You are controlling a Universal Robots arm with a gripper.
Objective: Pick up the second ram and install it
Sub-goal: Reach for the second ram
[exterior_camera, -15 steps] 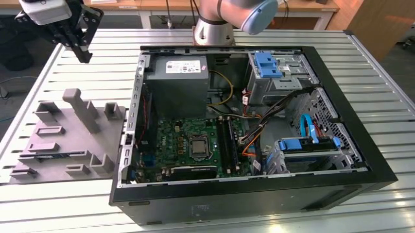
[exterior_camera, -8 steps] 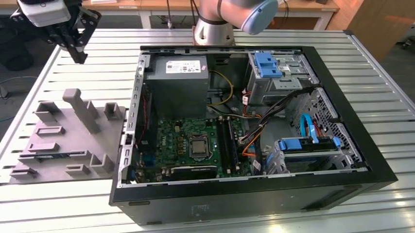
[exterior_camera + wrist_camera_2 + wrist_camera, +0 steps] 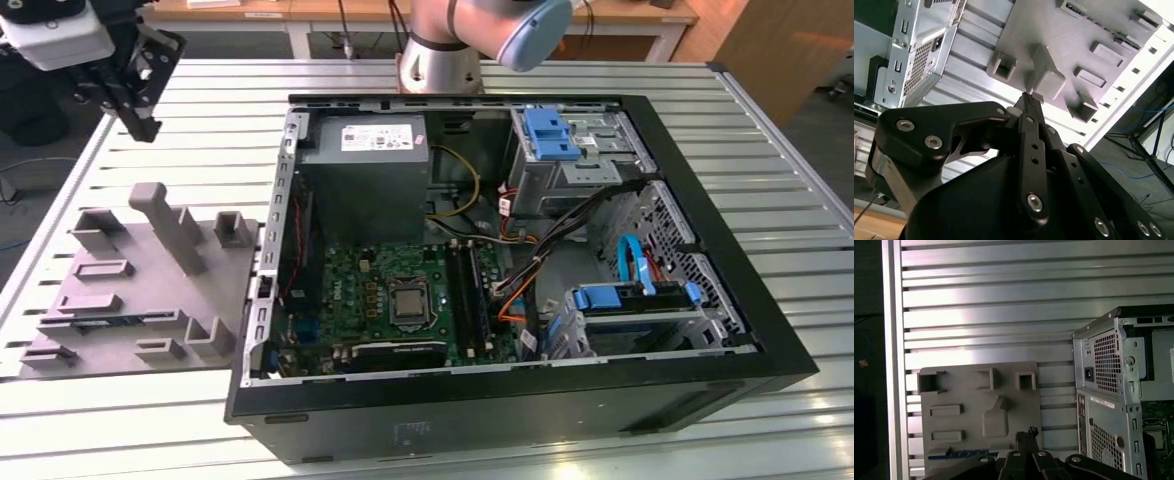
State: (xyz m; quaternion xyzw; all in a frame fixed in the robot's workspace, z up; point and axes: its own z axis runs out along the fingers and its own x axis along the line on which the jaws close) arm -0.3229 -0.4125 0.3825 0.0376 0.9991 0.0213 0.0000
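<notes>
One arm (image 3: 454, 35) | hand (image 3: 142, 128) hovers over grey tray (image 3: 134, 290) | fingers (image 3: 1031, 125) pinched together

The black metal gripper (image 3: 140, 130) is hanging tips-down and slightly tilted, its slim fingers (image 3: 1030, 107) pressing flat together, directly below the white boxy wrist housing (image 3: 60, 35)

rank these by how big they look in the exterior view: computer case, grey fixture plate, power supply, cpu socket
Largest to smallest:
computer case
grey fixture plate
power supply
cpu socket
No close calls.
</notes>
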